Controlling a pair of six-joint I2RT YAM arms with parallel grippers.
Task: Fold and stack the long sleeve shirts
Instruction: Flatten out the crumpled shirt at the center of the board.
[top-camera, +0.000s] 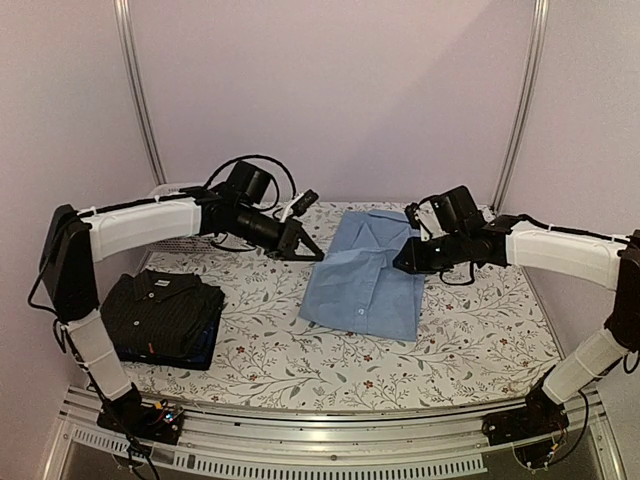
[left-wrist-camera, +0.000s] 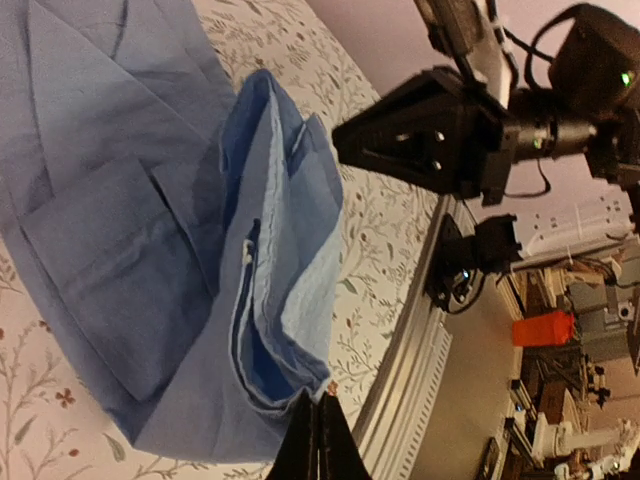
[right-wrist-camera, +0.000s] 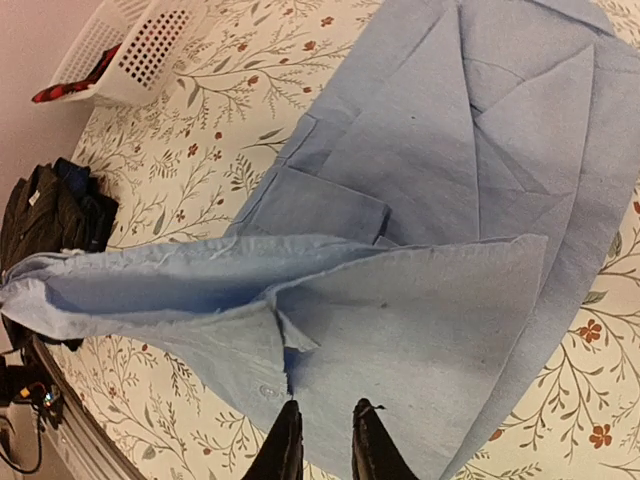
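The light blue shirt (top-camera: 360, 275) lies partly folded at the middle of the table, collar to the far side. My left gripper (top-camera: 313, 253) is at its far left edge, and the left wrist view shows the jaws (left-wrist-camera: 320, 412) shut on a lifted edge of the cloth (left-wrist-camera: 280, 300). My right gripper (top-camera: 402, 264) is at the shirt's right edge. In the right wrist view it (right-wrist-camera: 322, 425) is opening, clear of the raised blue edge (right-wrist-camera: 400, 320). The cloth hangs raised between the two grippers. A black pinstriped shirt (top-camera: 160, 305) lies folded on a navy one (top-camera: 205, 347) at the left.
A white lattice basket (right-wrist-camera: 130, 45) with something red in it stands at the back left corner, mostly behind my left arm (top-camera: 140, 225) in the top view. The table's metal front rail (top-camera: 330, 425) runs along the near edge. The floral tablecloth (top-camera: 480, 330) covers the table.
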